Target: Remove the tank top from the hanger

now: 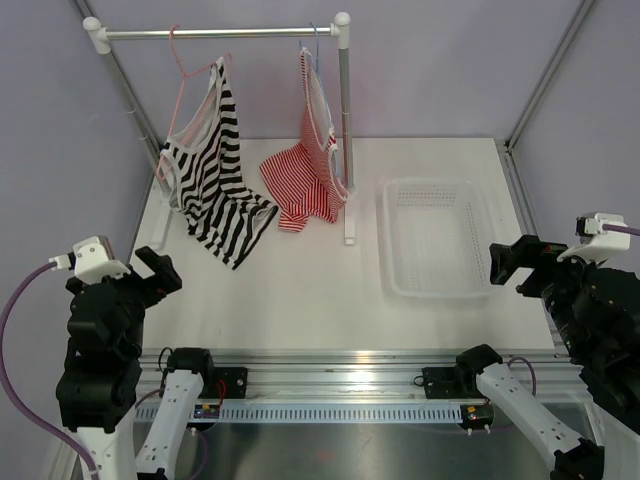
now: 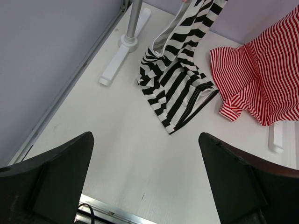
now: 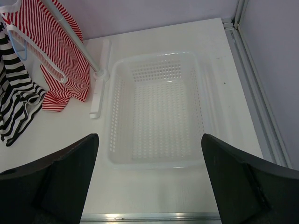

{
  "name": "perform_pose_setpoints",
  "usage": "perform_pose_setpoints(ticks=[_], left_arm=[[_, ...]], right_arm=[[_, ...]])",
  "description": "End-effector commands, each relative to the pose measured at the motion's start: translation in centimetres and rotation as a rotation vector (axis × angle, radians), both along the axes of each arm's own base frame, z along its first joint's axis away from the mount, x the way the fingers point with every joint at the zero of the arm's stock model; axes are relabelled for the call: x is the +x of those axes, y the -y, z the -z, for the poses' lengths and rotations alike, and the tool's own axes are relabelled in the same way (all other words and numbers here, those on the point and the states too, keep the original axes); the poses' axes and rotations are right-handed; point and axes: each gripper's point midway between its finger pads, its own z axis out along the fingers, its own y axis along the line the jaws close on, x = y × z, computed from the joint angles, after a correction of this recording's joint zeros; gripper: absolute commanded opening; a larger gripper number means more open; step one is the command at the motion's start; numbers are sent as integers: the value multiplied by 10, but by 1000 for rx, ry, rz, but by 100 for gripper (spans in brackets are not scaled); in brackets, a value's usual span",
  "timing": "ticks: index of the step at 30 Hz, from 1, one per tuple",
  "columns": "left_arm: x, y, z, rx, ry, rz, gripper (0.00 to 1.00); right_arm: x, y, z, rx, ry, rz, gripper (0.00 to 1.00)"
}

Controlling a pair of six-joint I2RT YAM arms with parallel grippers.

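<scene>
The tank top (image 1: 212, 175) hangs on the hanger (image 1: 190, 70) from the rail (image 1: 220, 33), far left, hem resting on the desk (image 1: 320, 290). The left pincer (image 2: 145, 161) and right pincer (image 3: 149, 172) are spread, holding nothing.

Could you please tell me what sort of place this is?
Probably a robotics lab test cell: a small clothes rack and white basket set on a white table, walled by plain lilac panels.
</scene>
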Motion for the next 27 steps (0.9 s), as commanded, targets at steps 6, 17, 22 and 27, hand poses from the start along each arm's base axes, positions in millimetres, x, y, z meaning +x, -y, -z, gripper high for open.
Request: perform_pose_setpoints(ticks=[6,17,22,27], left_arm=[[-1,-5,-25,14,61,-24,99],[75,23,-104,31,196,138,99],[156,29,-120,91,177,183,99],[207,21,-155,200,163,191,99]], right_arm=[[6,-10,-2,3,6,-46,100],[11,-57,7,94,-8,-257,99],[0,-75,-2,161,34,-364,99],[-13,-85,-5,188,21,-439,100]])
